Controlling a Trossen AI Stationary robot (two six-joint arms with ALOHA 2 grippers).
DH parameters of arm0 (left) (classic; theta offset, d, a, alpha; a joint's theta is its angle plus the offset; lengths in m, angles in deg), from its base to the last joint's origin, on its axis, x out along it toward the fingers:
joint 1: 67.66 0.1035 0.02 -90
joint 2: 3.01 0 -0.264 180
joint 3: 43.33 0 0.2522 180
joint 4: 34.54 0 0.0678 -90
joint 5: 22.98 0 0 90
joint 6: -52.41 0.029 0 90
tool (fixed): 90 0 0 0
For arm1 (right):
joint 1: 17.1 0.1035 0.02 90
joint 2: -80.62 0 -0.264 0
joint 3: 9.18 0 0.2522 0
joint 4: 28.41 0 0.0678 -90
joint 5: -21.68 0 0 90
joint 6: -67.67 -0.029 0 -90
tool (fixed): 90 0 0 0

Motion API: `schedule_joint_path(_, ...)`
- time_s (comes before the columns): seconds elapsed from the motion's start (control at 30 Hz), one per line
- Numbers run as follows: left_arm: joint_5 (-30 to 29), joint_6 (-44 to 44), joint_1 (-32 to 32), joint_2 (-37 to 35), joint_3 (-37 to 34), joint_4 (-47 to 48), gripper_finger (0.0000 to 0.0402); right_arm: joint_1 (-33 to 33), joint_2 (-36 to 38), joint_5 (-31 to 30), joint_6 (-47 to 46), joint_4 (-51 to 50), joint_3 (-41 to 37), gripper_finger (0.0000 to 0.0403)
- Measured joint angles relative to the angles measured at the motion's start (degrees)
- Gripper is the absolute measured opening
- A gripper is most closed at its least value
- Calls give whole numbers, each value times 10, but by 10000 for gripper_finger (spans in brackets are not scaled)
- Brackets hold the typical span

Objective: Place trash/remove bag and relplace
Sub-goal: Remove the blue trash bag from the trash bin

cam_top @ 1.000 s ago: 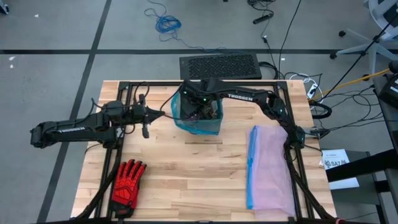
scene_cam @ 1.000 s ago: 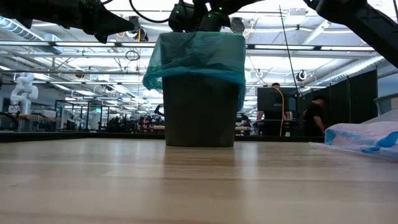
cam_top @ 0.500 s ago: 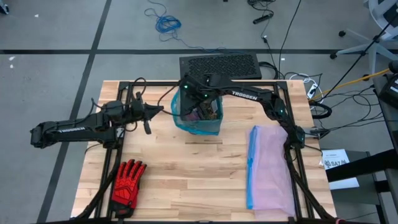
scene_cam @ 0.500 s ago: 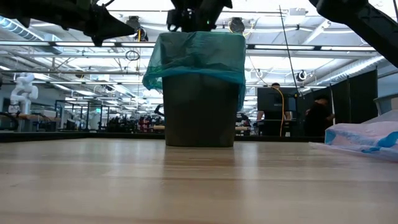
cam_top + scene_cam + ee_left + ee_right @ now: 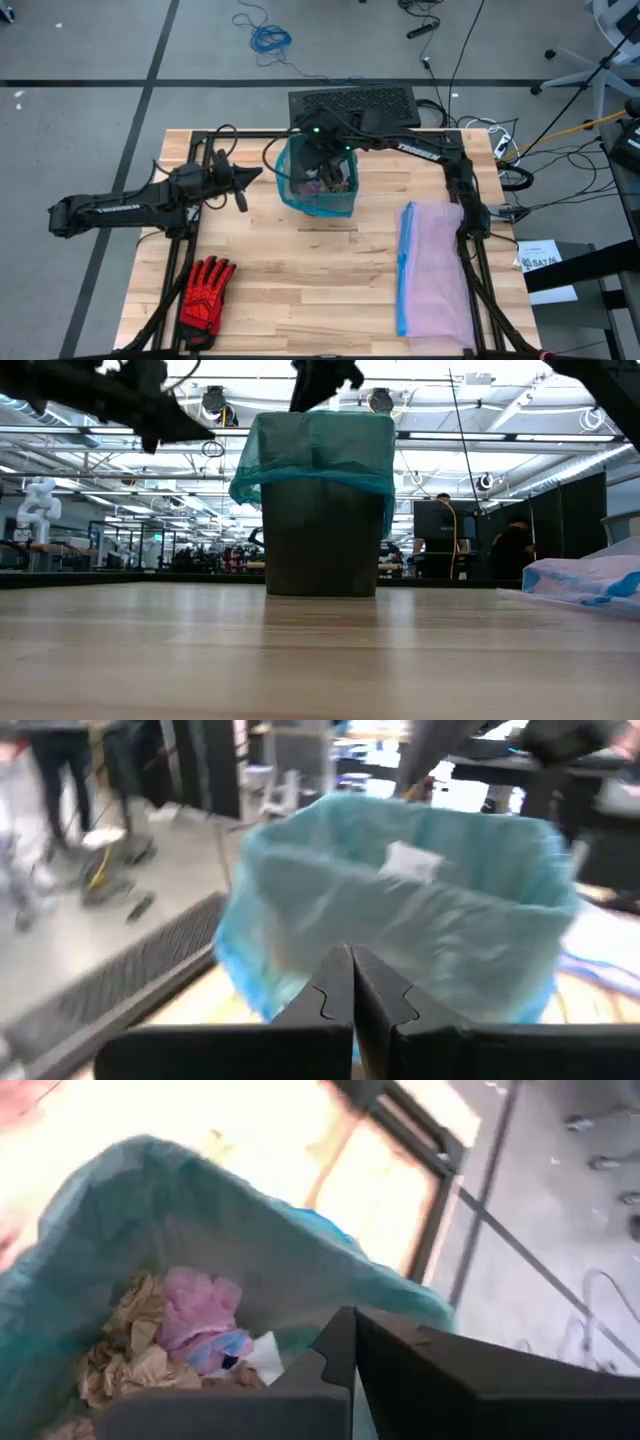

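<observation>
Right gripper [image 5: 318,133], closed and empty, hangs above the bin's far rim and left gripper [image 5: 255,174], closed, beside it — trash [image 5: 150,1345] sits inside the teal bag [image 5: 318,196] mid-worktop [image 5: 300,290]; removal and replacement remain.

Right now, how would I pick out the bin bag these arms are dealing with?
Look at the wooden table: near its far edge, in the middle, stands a dark bin. The bag is the thin teal-green plastic lining it, folded over the rim, with trash inside. The other bag, lying flat on the right, is pale lilac.
</observation>
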Motion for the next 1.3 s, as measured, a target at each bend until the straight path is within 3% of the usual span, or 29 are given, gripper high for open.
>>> schedule_joint_path(0.1,-31,-74,16,5,-38,-25,0,-4,25,-20,-44,-24,0,0)
schedule_joint_path(0.23,-27,-132,53,7,-87,-79,0,-28,58,-22,-95,-87,0,0)
schedule_joint_path(0.47,71,-213,137,11,-113,-120,0,-50,112,-18,-126,-111,0,0)
schedule_joint_path(0.7,154,-267,171,59,-113,-179,6,-52,136,-18,-132,-113,0,0)
schedule_joint_path(0.8,191,-287,177,86,-113,-189,30,-52,137,-18,-137,-120,0,0)
schedule_joint_path(1.1,220,-322,192,187,-113,-286,134,-52,136,-18,-142,-130,0,0)
schedule_joint_path(1.3,228,-332,192,255,-102,-323,161,-52,136,-18,-142,-130,0,0)
